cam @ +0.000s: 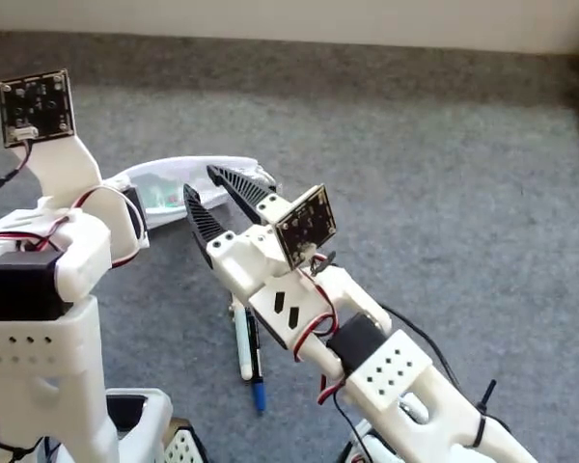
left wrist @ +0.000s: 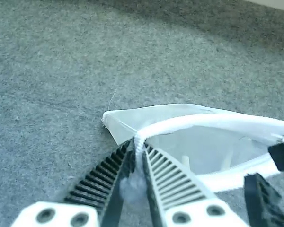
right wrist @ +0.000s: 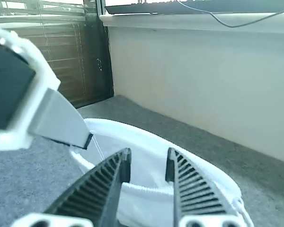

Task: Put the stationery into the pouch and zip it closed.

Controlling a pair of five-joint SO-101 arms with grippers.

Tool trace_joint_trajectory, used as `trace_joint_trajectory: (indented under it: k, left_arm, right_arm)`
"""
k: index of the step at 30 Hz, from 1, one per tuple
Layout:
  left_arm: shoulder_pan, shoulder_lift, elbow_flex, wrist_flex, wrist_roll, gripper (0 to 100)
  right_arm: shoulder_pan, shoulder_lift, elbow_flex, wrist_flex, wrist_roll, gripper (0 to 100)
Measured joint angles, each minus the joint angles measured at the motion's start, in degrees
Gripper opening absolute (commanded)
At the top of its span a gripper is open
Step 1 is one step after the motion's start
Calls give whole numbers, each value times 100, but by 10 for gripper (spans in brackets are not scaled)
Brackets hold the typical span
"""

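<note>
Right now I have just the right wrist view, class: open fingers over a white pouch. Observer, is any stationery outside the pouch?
Observer: Yes. In the high view, two pens lie side by side on the carpet, beneath the right arm and outside the pouch.
Operator: Is anything holding the pouch?
Observer: The left wrist view shows the left gripper shut on one end of the pouch's rim.
Operator: Is anything inside it yet?
Observer: The high view shows something greenish through the pouch's side, but I cannot tell what it is.
</note>
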Motion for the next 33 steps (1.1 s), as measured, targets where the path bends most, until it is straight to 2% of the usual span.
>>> trace_joint_trajectory:
  k: [8,13,17,24,33]
  left_arm:
    - [-343,9,0,0,9,6]
    - [-519,9,0,0,9,6]
    - [-571,9,0,0,9,6]
    - [-949,9,0,0,9,6]
    - [-1152,-88,308,-26,9,6]
  right_arm:
    - [0,-1020,-141,2127,0,116]
    - [0,-1099,-686,3675,0,116]
    - [0,-1108,-800,4510,0,116]
    - [0,-862,-800,4774,-149,116]
    - [97,1626,-826,4774,-580,116]
